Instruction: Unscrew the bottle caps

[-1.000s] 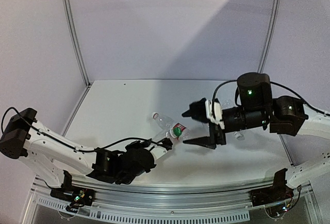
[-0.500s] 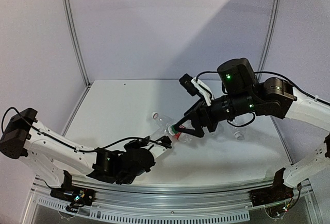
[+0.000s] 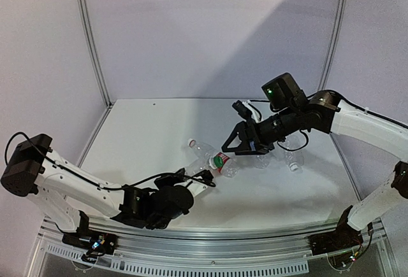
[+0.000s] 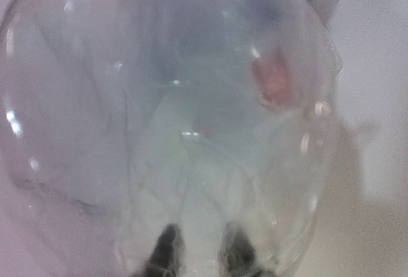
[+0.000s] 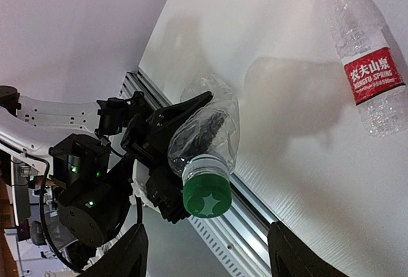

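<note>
My left gripper [image 3: 204,177] is shut on the body of a crumpled clear unlabelled bottle [image 5: 207,130] and holds it tilted up off the table. Its green cap [image 5: 206,194] points at my right gripper [image 5: 207,242], which is open, its fingers either side of the cap and a little short of it. In the top view the right gripper [image 3: 231,148] sits just right of the green cap [image 3: 218,160]. In the left wrist view the bottle [image 4: 166,118] fills the frame above my left gripper [image 4: 203,255]. A red-labelled bottle [image 5: 370,67] lies on the table.
The red-labelled bottle [image 3: 203,151] lies under the held one, its cap end toward the far left. Two more small clear bottles [image 3: 262,159] [image 3: 292,161] lie behind the right arm. The metal rail [image 3: 210,235] runs along the table's near edge.
My right arm has moved down and slightly back over the table, and its gripper has turned to face the green cap, closing in on it. The left gripper has kept hold of the bottle.
</note>
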`<act>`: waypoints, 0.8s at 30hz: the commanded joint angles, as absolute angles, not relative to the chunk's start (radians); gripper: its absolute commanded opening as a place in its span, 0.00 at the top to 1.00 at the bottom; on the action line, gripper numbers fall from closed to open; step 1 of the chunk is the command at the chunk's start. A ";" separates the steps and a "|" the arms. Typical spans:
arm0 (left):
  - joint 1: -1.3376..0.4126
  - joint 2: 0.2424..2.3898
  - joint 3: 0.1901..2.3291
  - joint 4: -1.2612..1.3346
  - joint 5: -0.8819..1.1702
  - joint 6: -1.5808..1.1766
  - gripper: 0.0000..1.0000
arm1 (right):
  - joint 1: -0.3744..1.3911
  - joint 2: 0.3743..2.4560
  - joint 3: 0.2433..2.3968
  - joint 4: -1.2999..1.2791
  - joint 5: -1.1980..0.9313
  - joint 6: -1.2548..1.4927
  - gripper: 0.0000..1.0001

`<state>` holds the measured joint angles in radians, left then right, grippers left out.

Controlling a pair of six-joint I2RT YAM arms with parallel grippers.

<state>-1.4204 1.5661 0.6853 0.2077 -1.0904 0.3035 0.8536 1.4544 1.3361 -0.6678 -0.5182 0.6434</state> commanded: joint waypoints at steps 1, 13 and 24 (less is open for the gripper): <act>-1.430 1.534 0.676 0.253 -1.109 0.314 0.95 | 0.846 1.485 1.348 -0.602 -0.612 0.732 0.36; -1.431 1.526 0.675 0.256 -1.115 0.316 0.95 | 0.845 1.573 1.339 -0.521 -0.685 0.813 0.44; -1.431 1.525 0.675 0.254 -1.115 0.313 0.95 | 0.846 1.570 1.312 -0.526 -0.709 0.814 0.50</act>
<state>-1.4212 1.5482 0.6849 0.2276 -1.1076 0.3145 0.8497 1.5627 1.3319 -0.5301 -0.6838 0.8082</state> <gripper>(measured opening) 0.252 0.505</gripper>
